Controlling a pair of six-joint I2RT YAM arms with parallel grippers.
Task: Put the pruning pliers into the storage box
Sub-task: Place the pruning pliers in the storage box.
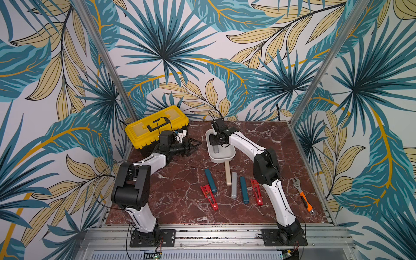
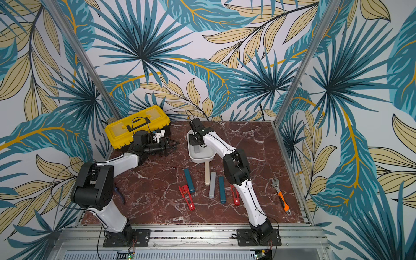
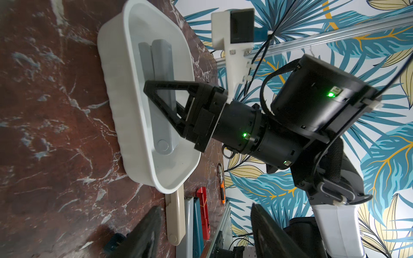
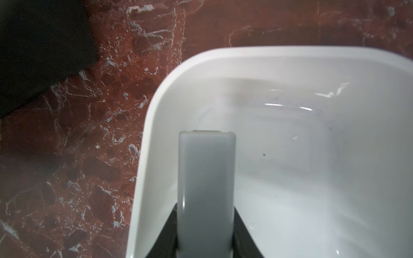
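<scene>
The white storage box (image 1: 221,159) (image 2: 202,159) stands at the back middle of the marble table. My right gripper (image 1: 215,143) (image 4: 206,223) reaches down into it, shut on a grey bar (image 4: 206,174) (image 3: 162,67) that lies along the box floor. My left gripper (image 1: 194,148) (image 3: 205,234) hangs open and empty to the left of the box, beside the toolbox. In front of the box lie a beige bar (image 1: 227,174) touching its near wall, two teal bars (image 1: 211,181) (image 1: 244,190), a grey bar (image 1: 234,188) and two red truss bars (image 1: 209,197) (image 1: 256,191).
A yellow toolbox (image 1: 157,126) with a black handle sits at the back left, just behind my left gripper. An orange-handled wrench (image 1: 302,195) lies near the right edge. Blue curved handles (image 2: 120,194) peek out behind my left arm. My right arm passes over the right red bar.
</scene>
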